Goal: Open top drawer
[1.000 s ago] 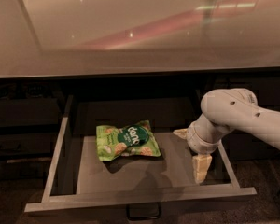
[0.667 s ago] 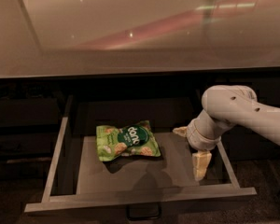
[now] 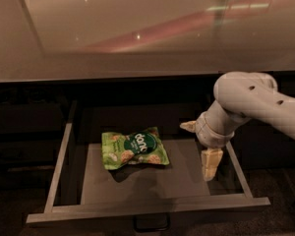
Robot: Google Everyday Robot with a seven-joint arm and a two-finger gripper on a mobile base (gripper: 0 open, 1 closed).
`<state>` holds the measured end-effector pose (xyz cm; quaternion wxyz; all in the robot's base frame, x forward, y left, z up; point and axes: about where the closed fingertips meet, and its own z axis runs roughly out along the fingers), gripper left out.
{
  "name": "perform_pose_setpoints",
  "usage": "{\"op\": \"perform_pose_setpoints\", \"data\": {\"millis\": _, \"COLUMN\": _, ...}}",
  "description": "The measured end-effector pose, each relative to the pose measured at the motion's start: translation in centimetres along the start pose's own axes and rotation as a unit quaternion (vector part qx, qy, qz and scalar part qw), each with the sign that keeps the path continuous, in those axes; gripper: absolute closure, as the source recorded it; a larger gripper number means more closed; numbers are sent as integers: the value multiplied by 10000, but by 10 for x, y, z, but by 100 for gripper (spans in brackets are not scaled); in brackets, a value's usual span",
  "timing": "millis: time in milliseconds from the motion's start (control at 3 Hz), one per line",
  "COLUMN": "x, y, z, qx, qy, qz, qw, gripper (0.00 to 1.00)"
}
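Note:
The top drawer (image 3: 152, 206) stands pulled out below the counter, its light grey rim and floor showing and its small dark loop handle (image 3: 151, 224) at the front centre. A green snack bag (image 3: 134, 149) lies on the drawer floor, left of centre. My gripper (image 3: 199, 145) hangs inside the drawer at its right side, close to the right wall. It is open: one cream finger (image 3: 188, 126) points left, the other (image 3: 210, 164) points down, and nothing is between them. It touches neither the bag nor the handle.
A glossy beige countertop (image 3: 137, 28) overhangs the back of the drawer. Dark cabinet fronts (image 3: 24, 127) flank it on the left and right. My white arm (image 3: 255, 102) reaches in from the right edge, above the drawer's right wall.
My arm's elbow has risen slightly and the gripper has shifted a little with it. The drawer and the snack bag have stayed put.

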<state>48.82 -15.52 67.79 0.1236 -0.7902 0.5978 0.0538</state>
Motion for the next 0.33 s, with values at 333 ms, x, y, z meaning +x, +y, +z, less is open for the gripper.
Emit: {"op": "perform_pose_setpoints", "data": {"millis": 333, "x": -3, "y": -2, "z": -11, "qx": 87, "qy": 66, "qz": -36, "qw": 9999, "gripper": 0}}
